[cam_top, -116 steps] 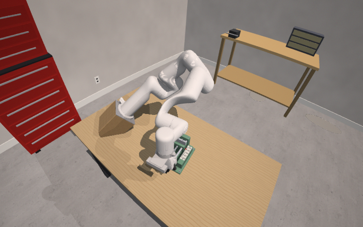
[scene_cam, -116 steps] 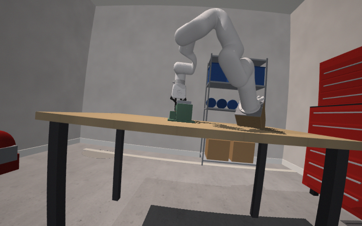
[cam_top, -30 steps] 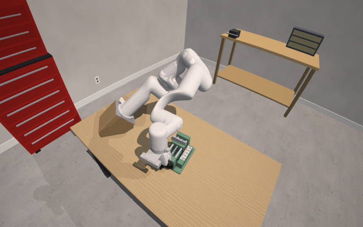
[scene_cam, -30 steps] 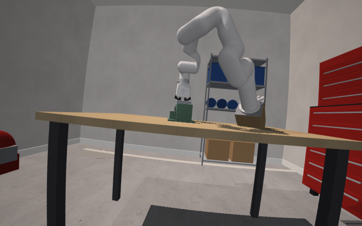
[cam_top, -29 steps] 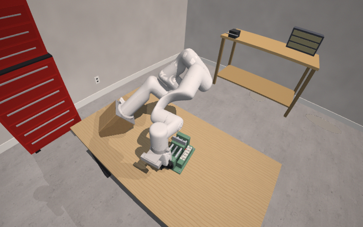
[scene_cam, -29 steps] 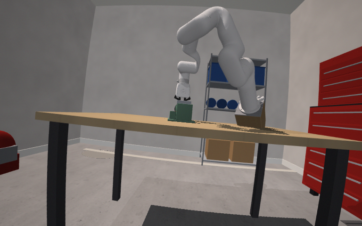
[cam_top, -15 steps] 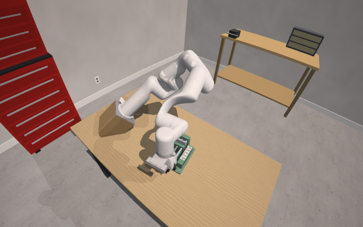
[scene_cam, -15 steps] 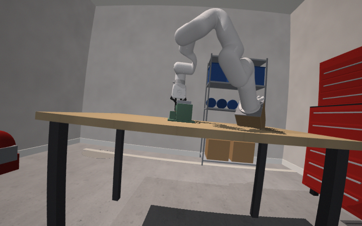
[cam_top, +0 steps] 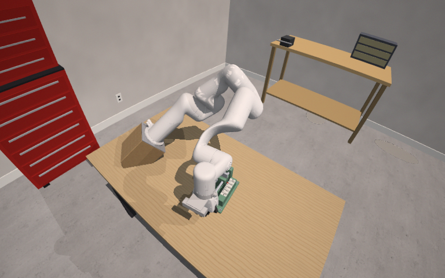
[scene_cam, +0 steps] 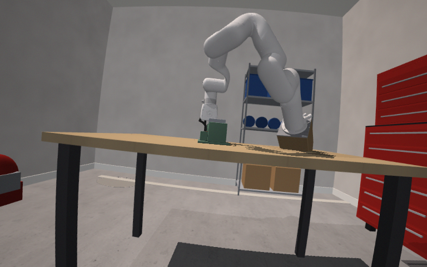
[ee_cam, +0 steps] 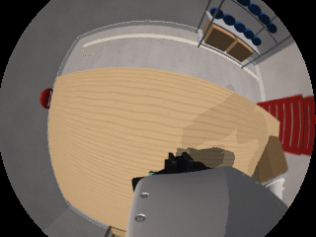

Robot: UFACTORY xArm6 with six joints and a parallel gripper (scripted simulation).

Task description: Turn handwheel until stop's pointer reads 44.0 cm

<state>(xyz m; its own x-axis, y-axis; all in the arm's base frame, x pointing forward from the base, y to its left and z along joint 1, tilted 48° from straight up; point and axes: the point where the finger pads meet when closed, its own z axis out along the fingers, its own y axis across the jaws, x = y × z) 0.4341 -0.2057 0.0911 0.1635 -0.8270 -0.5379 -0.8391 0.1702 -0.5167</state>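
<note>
The green stop fixture (cam_top: 226, 190) stands near the middle of the wooden table. It also shows in the exterior view (scene_cam: 214, 132). White scale marks and a small red pointer (cam_top: 227, 184) lie on its top, too small to read. My gripper (scene_cam: 203, 123) (cam_top: 200, 204) points down at the fixture's left end, and its white body covers that end in the top view. The fingers are shut on the handwheel, which is mostly hidden behind them. In the wrist view the dark fingers show just above the gripper housing, with a sliver of green beside them.
The arm's base sits on a wooden wedge block (cam_top: 137, 149) at the table's back corner. A red tool cabinet (cam_top: 36, 95) stands to the left. A wooden shelf table (cam_top: 331, 78) stands at the back right, and a metal rack (scene_cam: 277, 103) stands behind the table.
</note>
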